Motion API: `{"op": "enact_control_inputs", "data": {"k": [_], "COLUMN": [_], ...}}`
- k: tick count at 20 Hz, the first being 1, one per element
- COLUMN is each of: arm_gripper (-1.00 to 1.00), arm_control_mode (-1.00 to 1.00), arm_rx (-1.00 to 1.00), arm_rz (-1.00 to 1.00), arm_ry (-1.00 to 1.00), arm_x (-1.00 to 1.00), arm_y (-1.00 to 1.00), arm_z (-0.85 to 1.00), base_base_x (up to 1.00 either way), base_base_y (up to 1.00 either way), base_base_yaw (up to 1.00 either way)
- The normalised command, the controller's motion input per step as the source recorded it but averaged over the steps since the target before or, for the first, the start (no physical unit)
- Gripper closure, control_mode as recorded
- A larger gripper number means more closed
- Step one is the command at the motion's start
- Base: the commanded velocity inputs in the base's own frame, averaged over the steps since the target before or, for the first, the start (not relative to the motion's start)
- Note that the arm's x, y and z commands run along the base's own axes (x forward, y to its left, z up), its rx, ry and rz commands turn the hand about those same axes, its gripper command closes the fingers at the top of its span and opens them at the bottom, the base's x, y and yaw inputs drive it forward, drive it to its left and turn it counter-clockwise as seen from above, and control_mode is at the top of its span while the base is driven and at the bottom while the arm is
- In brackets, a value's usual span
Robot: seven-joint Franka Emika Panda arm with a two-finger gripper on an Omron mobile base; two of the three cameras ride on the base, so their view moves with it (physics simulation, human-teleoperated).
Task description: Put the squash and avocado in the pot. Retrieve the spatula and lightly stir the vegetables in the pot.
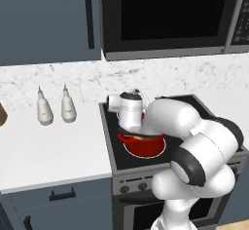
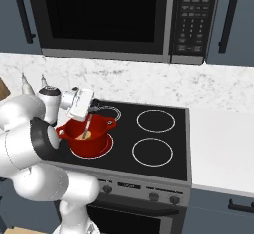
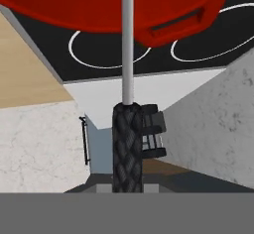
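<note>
A: How is the claw set?

B: It is clamped on the black-handled, silver-shafted spatula, lowered into the round red pot on the stove's front-left burner.

A: And stirring?

B: Small, gentle circles are advised, kept off the wall.

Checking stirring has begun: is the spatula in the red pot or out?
In: the grey-shafted, black-handled spatula slants down from the shut gripper into the round red pot.
</note>
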Motion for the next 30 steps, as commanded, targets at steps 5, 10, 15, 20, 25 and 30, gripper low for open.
{"op": "enact_control_inputs", "data": {"k": [5, 10, 15, 20, 25, 30], "arm_gripper": [1.00, 1.00, 1.00, 1.00, 1.00, 1.00], "arm_control_mode": [-1.00, -1.00, -1.00, -1.00, -1.00, -1.00], "arm_rx": [-0.03, -0.01, -0.01, -0.01, -0.08, -0.11], "arm_rz": [0.00, 0.00, 0.00, 0.00, 0.05, 0.18], "arm_ry": [0.00, 0.00, -0.03, 0.00, 0.00, 0.00], "arm_x": [-0.02, 0.00, -0.01, 0.00, 0.02, 0.23], "arm_y": [-0.24, -0.08, -0.03, -0.17, -0.11, -0.02], "arm_z": [0.15, -0.02, -0.24, 0.00, 0.06, 0.27], "base_base_x": [0.00, 0.00, 0.00, 0.00, 0.00, 0.00], "base_base_y": [0.00, 0.00, 0.00, 0.00, 0.00, 0.00], "base_base_yaw": [0.00, 0.00, 0.00, 0.00, 0.00, 0.00]}}
